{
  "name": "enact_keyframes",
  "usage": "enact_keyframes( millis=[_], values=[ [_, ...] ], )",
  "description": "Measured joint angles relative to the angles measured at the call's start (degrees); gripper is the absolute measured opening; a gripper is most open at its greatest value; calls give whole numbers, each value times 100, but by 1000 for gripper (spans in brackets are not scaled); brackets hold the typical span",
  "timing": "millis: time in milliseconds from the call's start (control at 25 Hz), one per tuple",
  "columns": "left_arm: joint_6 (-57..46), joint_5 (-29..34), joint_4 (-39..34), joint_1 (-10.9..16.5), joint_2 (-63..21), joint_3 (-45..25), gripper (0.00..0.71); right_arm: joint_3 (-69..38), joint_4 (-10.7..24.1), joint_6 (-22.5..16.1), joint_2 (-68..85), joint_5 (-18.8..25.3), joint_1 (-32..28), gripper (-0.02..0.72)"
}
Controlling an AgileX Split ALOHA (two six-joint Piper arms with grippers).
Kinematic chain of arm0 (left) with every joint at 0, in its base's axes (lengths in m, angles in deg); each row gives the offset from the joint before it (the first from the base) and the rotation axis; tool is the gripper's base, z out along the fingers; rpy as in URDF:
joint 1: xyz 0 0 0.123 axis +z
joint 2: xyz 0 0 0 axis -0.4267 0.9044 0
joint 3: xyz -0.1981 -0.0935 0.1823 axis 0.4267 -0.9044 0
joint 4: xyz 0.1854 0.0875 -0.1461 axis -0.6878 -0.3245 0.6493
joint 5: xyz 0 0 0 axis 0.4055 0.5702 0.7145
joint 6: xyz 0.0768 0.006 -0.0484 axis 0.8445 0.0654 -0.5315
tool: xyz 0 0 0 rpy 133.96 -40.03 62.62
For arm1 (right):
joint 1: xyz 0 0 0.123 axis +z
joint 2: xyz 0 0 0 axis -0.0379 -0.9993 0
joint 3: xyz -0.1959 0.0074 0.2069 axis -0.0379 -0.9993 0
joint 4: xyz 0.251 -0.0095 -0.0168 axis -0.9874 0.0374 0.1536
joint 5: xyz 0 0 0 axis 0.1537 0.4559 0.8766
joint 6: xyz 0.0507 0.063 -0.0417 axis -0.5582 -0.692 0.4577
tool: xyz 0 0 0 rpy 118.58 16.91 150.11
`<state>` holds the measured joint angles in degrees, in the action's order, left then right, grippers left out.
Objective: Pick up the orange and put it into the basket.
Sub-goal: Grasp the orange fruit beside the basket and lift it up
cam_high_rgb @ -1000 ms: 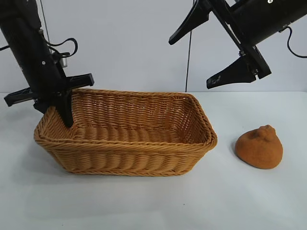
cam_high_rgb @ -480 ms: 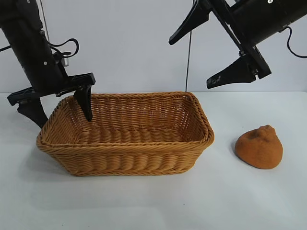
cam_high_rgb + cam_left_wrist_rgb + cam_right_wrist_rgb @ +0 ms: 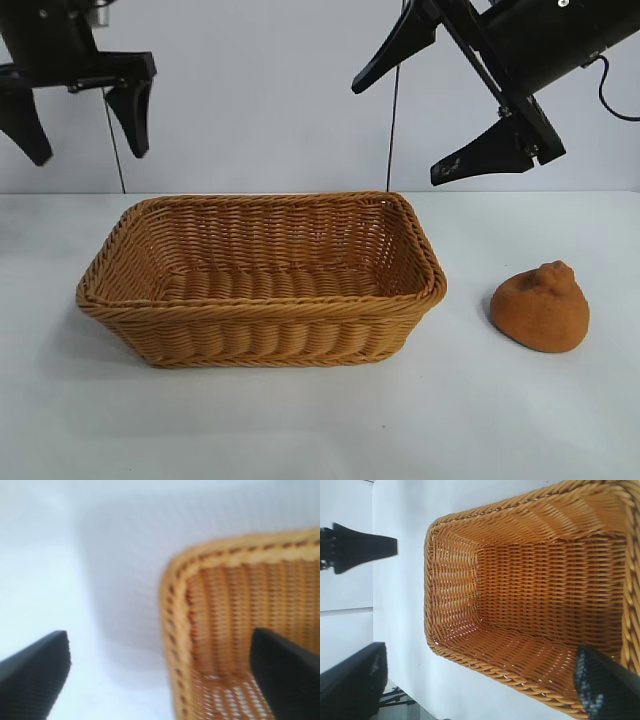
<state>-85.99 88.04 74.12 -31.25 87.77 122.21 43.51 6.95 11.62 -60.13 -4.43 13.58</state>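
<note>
- Both hands hung open and empty above the surface.
- Nearest, the orange sat just right of the basket.
- Right hand hovered above the basket's right end; left hand above its left end.

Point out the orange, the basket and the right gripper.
orange (image 3: 540, 308), exterior view, middle of its rough skin.
basket (image 3: 262, 338), exterior view, near outer wall.
right gripper (image 3: 397, 126), exterior view, midway between its open fingertips.
</note>
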Motion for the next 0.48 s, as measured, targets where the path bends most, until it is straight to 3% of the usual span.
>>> enact_keyframes(
  millis=[240,480],
  values=[
    [132,12,-135,674,-243,-98,693,0,0,0,0,7,0,694],
    [364,12,-94,739,-1162,-1201,693,0,0,0,0,12,0,694]
  ],
)
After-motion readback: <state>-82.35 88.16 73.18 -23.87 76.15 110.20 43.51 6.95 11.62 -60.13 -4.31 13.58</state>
